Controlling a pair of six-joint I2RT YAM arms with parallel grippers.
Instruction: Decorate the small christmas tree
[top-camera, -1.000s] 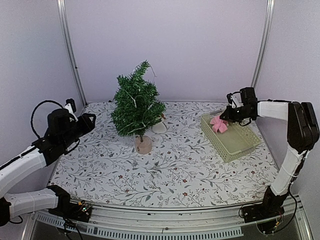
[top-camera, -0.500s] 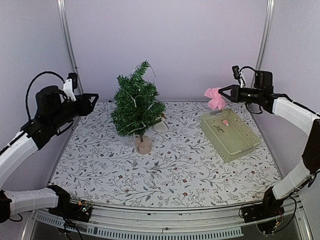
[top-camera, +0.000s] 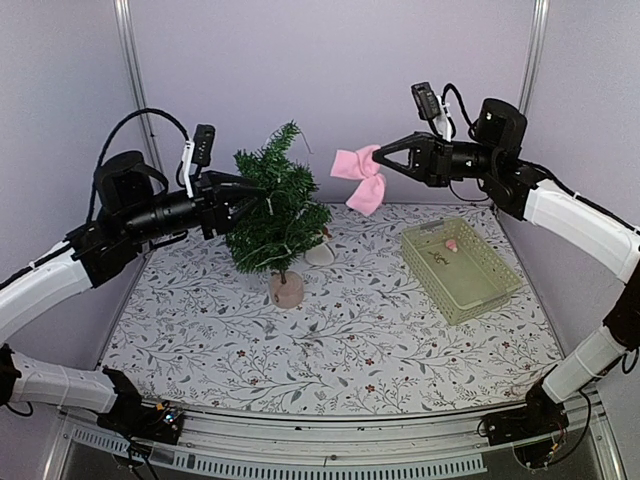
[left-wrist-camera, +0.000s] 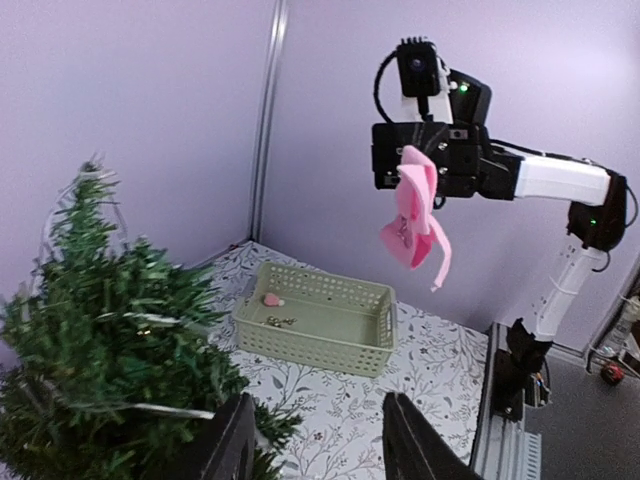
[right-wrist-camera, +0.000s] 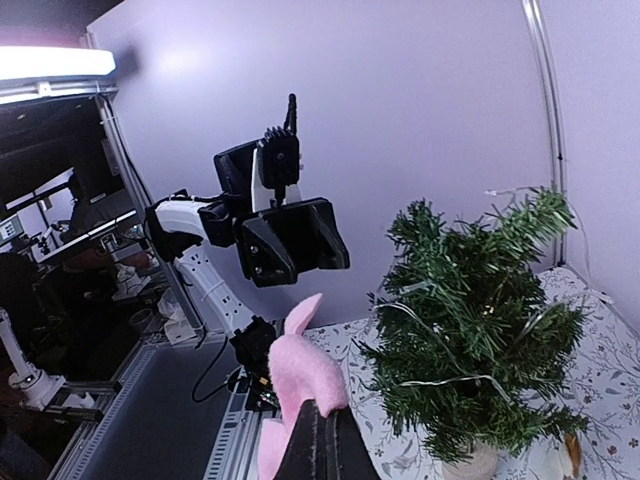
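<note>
The small christmas tree (top-camera: 275, 215) stands upright at the back middle of the table on a pale round base (top-camera: 286, 290), with a thin light string through its branches. My right gripper (top-camera: 380, 158) hangs in the air to the right of the treetop, shut on a pink felt bow (top-camera: 360, 178) that dangles from it. From the right wrist the bow (right-wrist-camera: 305, 375) shows above the closed fingertips, left of the tree (right-wrist-camera: 480, 330). My left gripper (top-camera: 255, 200) is open at the tree's upper left side. Nothing lies between its fingers (left-wrist-camera: 235, 440); from the left wrist the tree (left-wrist-camera: 100, 340) shows to their left.
A pale green basket (top-camera: 492, 290) sits on the right of the table with a small pink ornament (top-camera: 452, 244) and a small dark trinket inside. A white object (top-camera: 320, 253) lies behind the tree. The tablecloth has a leaf print; walls close in behind and at the sides.
My right gripper lifted the pink bow out of the basket and carried it up and left towards the treetop. My left arm rose and swung right to the tree's side.
</note>
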